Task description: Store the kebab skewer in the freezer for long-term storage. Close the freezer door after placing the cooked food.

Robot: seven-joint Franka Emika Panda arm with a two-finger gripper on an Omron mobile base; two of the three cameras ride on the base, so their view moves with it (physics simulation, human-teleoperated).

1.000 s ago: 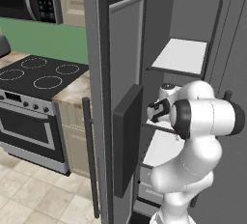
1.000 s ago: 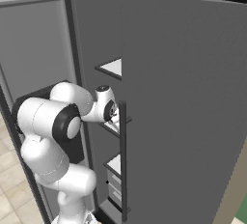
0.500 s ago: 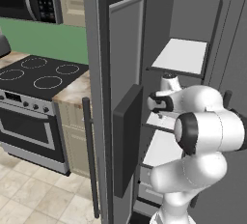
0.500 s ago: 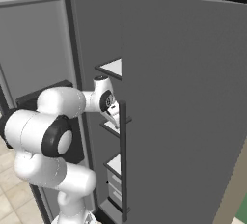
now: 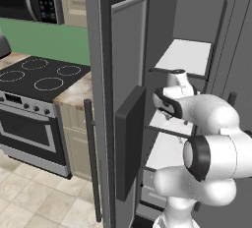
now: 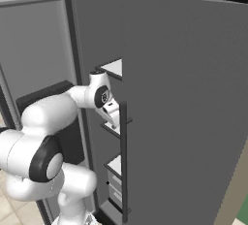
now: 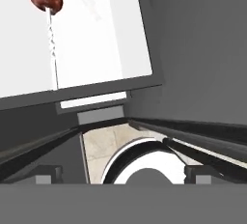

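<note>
Since a second ago the white arm has folded back and downward: its big elbow joint, then level with the middle shelf, now bulges lower and nearer the cameras, and the wrist has drawn back from the shelf's front edge. The hand (image 7: 123, 172) stands spread as wide as it goes, its two small dark fingertips (image 7: 48, 172) far apart, gripping nothing. Just beyond the hand lies the flat white middle shelf (image 7: 103, 35) of the tall grey freezer (image 5: 189, 20). On that shelf rests the kebab skewer (image 7: 48, 20), free of the hand: a thin pale stick running toward the shelf's front lip, with a knobbly lump of reddish-brown meat bunched at its far end. In the left base view the wrist sits at the middle shelf's front, below another white shelf (image 5: 184, 56). To the shelf's left the tall grey freezer door (image 5: 118, 40) stands swung open, a dark rectangular panel (image 5: 130, 141) on its inner face and a long dark vertical handle (image 5: 91, 160) along its edge. Left of the door is a black-topped stove (image 5: 37, 72) beside a mottled beige bench (image 5: 74, 90).
</note>
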